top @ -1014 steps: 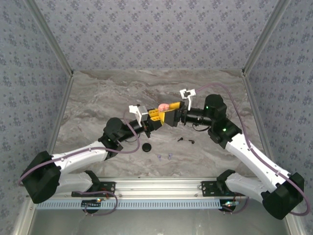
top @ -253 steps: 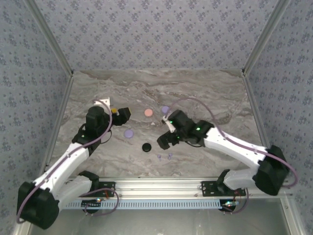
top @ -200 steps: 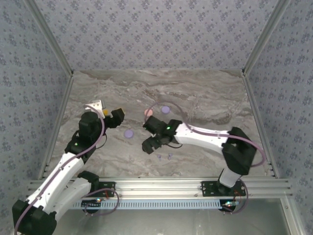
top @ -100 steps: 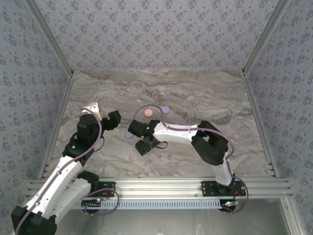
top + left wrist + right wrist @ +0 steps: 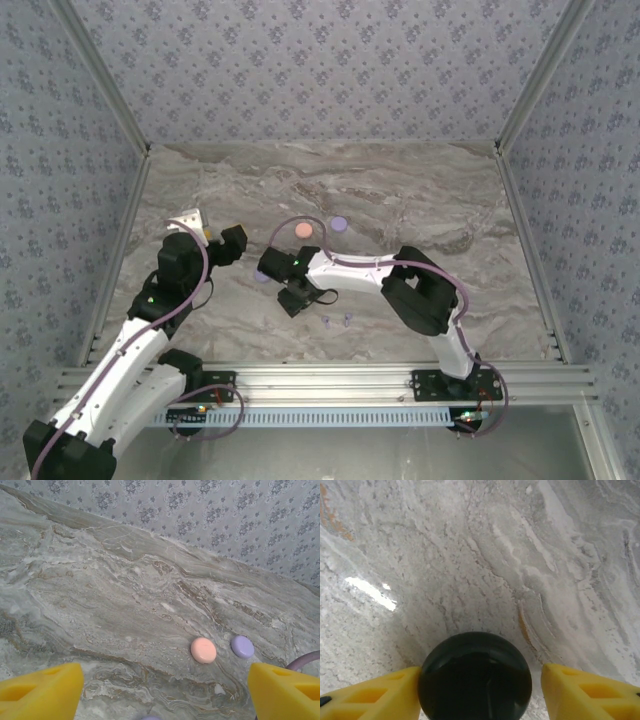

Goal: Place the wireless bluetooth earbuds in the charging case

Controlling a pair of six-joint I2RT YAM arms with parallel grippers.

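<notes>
A black round charging case [image 5: 475, 677] lies on the marble between my right gripper's [image 5: 480, 672] yellow fingers. The left finger [image 5: 380, 692] touches its side; the right finger [image 5: 585, 690] stands a small gap off, so the gripper is open. In the top view the right gripper [image 5: 291, 297] covers this case. Two pale lavender earbuds [image 5: 326, 321] [image 5: 347, 320] lie just in front of it to the right. My left gripper [image 5: 226, 243] hovers open at the left, empty [image 5: 165, 695].
A pink round case [image 5: 302, 230] [image 5: 203, 650] and a lavender round case [image 5: 339, 223] [image 5: 242, 646] lie side by side further back. Another lavender case [image 5: 262, 275] peeks out beside the right wrist. Patterned walls enclose the table.
My right arm has swung left across the table and its jaws have narrowed around the black case. The left gripper drew back well to the left.
</notes>
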